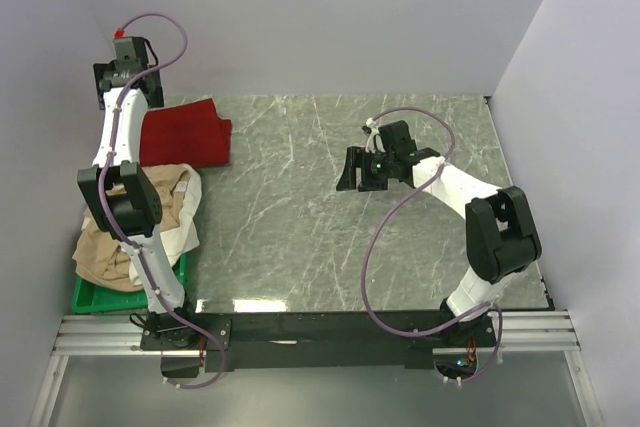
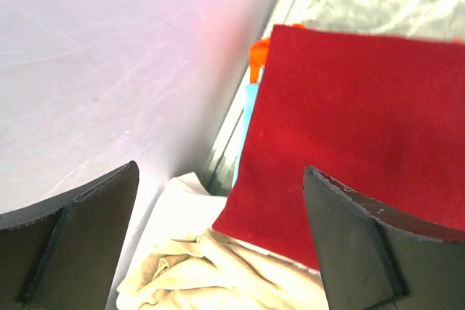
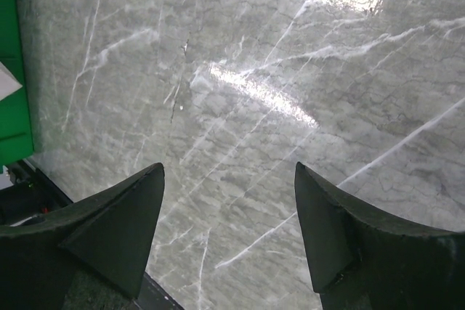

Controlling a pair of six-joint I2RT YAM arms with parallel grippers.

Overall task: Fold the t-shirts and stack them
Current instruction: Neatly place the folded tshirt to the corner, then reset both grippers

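Well, both of my claws are empty. My left claw (image 2: pixel 220 173) is spread wide with nothing between its pads. It hangs at the far left by the wall (image 2: pixel 109 56), above the dark red shirt (image 2: pixel 363 121), which lies flat and folded on the surface (image 1: pixel 330 237). An orange shirt (image 2: pixel 258 52) and a teal shirt (image 2: pixel 245 117) peek out from under its edge. Nearer my bases, a beige shirt (image 1: pixel 120 242) and a white shirt (image 1: pixel 192 227) sit crumpled in a heap over the green tray (image 1: pixel 95 299). My right claw (image 3: pixel 227 168) is likewise wide open, hovering over bare marble, well apart from all the cloth.

I judge this cloth light, limp and not slippery; it will sag and drag rather than hold a shape. A pinch on a single layer at a shoulder seam or hem corner should serve best, since grabbing mid-heap would likely gather several layers or both shirts together. The beige one looks easiest to take, by a loose outer fold.
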